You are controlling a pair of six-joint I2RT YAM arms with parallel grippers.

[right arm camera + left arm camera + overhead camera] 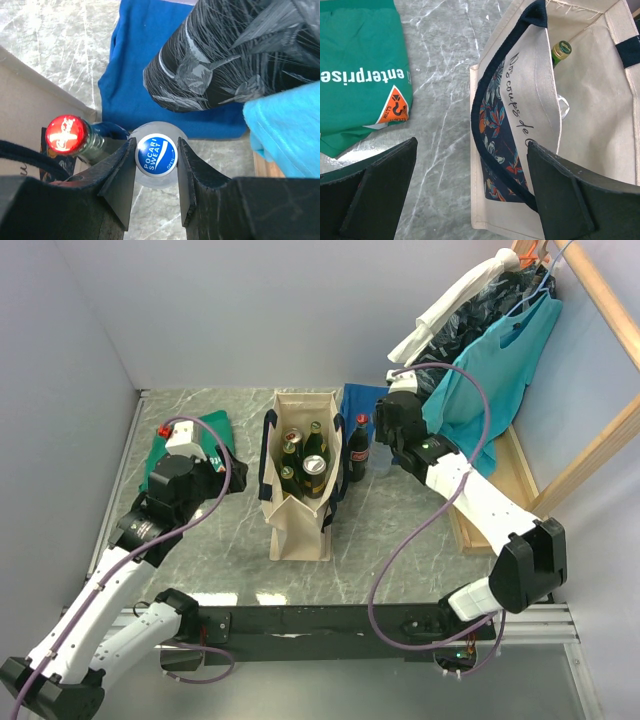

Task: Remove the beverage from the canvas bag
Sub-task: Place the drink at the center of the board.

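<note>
Currently in hand: setting down a drink that is already outside the canvas bag (300,530), by my reading.
Right jaws: the right gripper (155,147) is clenched on the blue cap of the Pocari Sweat bottle (156,159), gripping it from above.
Bottle's place: on the side of the bag facing the desk's right edge, just beside the red-capped cola bottle (65,132) and in front of the blue cloth (145,65). Whether its base rests on the desk (200,540) I cannot tell.
Left jaws: the left gripper (471,150) is released and wide, low by the bag's other side, holding nothing.
Bag: upright mid-desk with its mouth open, and several green bottles and two cans (314,464) are inside.
Next move: probably confirm the bottle stands firm, loosen the right jaws, rise straight up clear of both caps, then swing over the bag's mouth.
</note>
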